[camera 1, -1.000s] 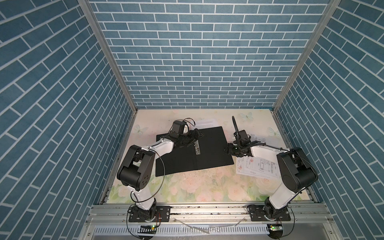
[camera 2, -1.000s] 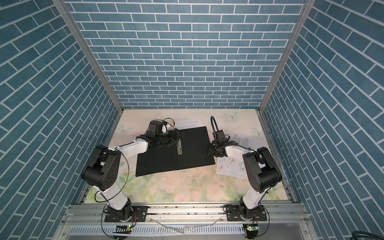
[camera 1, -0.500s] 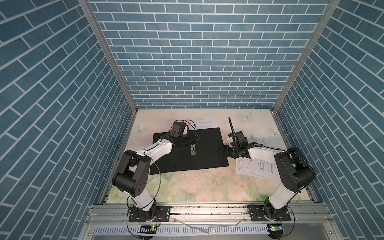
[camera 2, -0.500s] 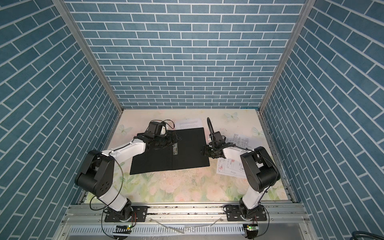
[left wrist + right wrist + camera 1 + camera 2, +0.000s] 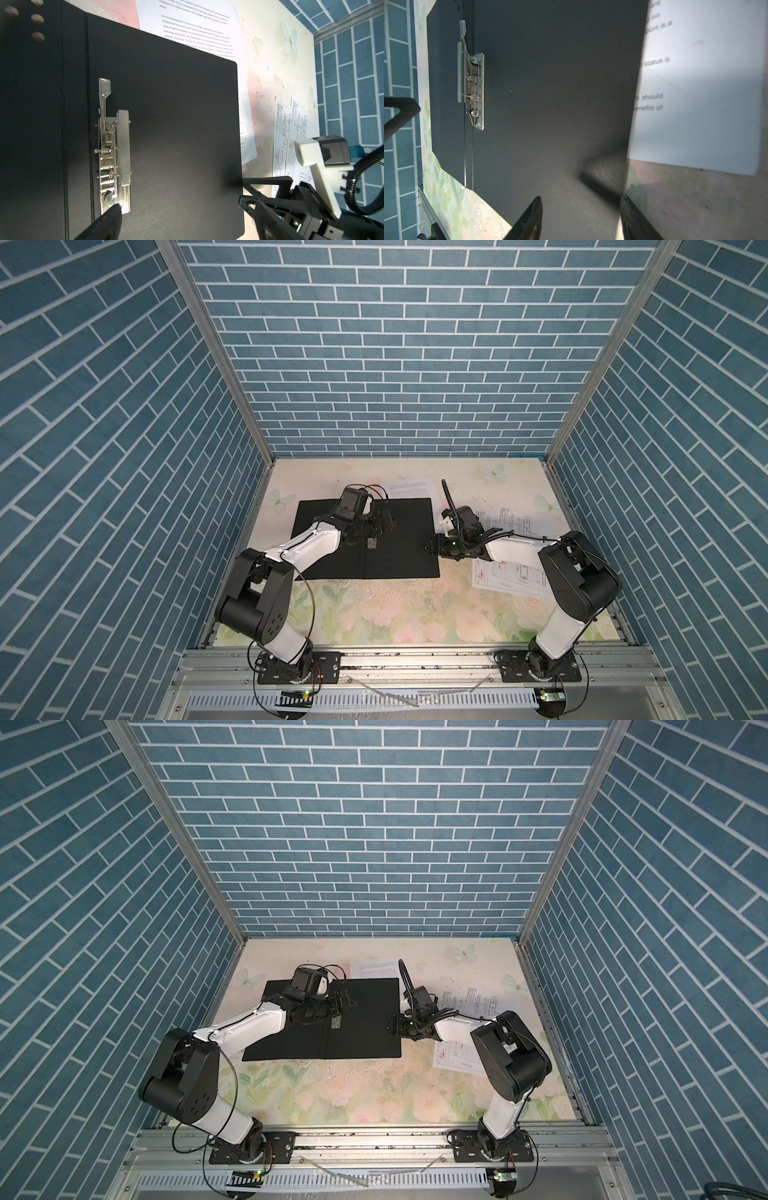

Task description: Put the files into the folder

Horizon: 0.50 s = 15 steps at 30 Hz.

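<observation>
Closest to me, in front of the folder (image 5: 407,556), the table (image 5: 395,614) wears a soft cover with pale pink and green flowers. It is flat, with lots of room to move.

The folder lies open and flat, black inside up. It is a big smooth rectangle with rounded corners and two thin fold lines down the middle. Beside those lines sits a long, shiny metal clip (image 5: 114,149) with a little spring.

The left claw (image 5: 386,521) hangs over the middle of the folder, right by the clip. Its jaws are spread as wide as they go and hold nothing. One black fingertip (image 5: 108,218) is at the end of the clip; I cannot tell if it touches.

The right claw (image 5: 580,199) is at the folder's edge on the right arm's side, near the front corner. Its jaws are partly apart. One finger is over the black cover, the other is past the edge, and nothing is pinched.

Out past that edge, apart from the folder, lie the white drawing sheets (image 5: 509,578) with thin black lines, partly under the right arm.

Behind the folder's far edge a white text sheet (image 5: 409,489) sticks out, with part of it tucked under the folder. Then comes a strip of table and the blue brick wall (image 5: 395,364).
</observation>
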{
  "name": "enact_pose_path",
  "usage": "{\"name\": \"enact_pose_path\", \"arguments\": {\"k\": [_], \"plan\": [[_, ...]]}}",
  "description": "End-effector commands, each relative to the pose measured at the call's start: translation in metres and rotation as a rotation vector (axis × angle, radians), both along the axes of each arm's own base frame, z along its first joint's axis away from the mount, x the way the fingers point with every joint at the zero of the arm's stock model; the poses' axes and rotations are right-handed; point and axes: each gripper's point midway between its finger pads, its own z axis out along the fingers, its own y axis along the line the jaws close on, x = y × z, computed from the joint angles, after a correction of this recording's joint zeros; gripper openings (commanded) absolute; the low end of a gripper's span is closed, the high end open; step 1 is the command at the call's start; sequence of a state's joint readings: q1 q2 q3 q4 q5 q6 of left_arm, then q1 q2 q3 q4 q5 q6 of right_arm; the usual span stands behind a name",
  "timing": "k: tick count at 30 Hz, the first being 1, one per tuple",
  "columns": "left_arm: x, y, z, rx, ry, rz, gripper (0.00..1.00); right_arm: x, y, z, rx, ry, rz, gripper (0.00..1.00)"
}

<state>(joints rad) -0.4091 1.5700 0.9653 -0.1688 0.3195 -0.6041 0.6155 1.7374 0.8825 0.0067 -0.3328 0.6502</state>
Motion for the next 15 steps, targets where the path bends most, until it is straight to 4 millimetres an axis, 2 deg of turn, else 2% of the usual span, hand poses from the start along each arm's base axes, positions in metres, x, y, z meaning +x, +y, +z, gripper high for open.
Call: {"name": "enact_pose_path", "arguments": {"k": [1,9,15], "plan": [[-0.005,0.008,0.003,0.047,-0.023,-0.002,1.00,-0.001,-0.003,-0.004,-0.032,0.039,-0.029,0.60],[-0.008,0.005,0.014,0.133,-0.083,-0.022,1.00,0.011,-0.034,0.012,-0.127,-0.050,-0.126,0.63],[-0.015,-0.017,0.015,0.329,-0.121,-0.109,1.00,0.014,-0.071,0.022,-0.193,-0.078,-0.195,0.66]]}}
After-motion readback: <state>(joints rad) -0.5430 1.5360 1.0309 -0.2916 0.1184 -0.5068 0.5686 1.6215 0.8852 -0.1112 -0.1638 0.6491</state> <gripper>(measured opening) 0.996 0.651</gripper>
